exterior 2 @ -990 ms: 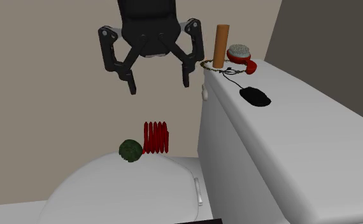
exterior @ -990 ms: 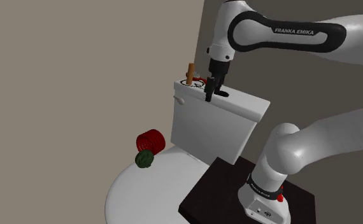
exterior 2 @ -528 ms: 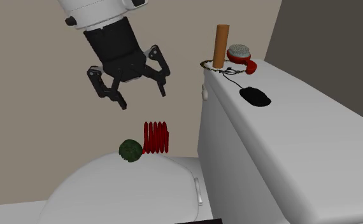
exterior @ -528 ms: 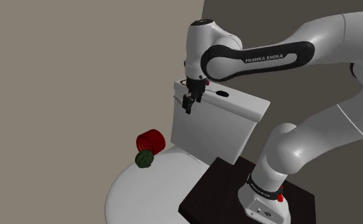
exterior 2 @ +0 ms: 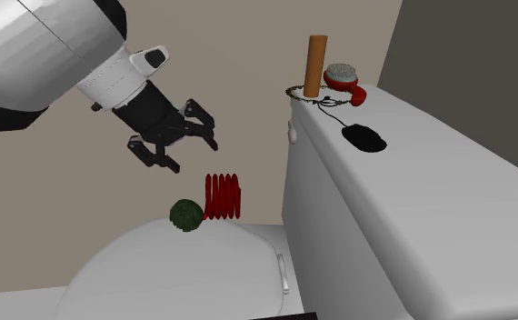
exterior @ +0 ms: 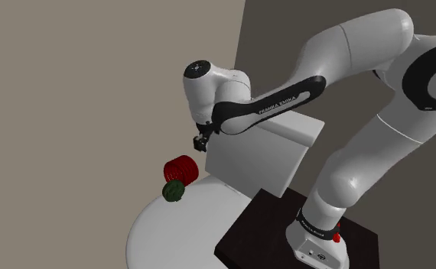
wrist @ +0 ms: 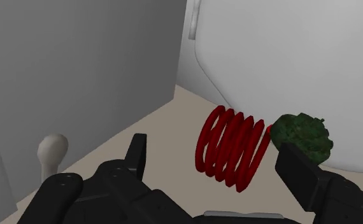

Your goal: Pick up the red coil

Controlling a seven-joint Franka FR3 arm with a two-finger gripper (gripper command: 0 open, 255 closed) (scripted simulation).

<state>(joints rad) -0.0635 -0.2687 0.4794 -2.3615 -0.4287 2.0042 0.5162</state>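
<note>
Smooth red coil (wrist: 231, 147), rough green ball (wrist: 303, 134), matt toilet lid (wrist: 288, 57)

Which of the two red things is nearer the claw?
The red coil on the toilet lid, beside the green ball; the other red thing sits up on the tank.

— Where's the coil (exterior 2: 222, 196)?
— You'll find it at the back of the toilet lid (exterior 2: 139, 273), on its side. Bumpy ball (exterior 2: 186, 215) just beside it, second exterior view's left; tank (exterior 2: 366, 236) on the right. Gripper (exterior 2: 194, 156) above both, apart.
</note>
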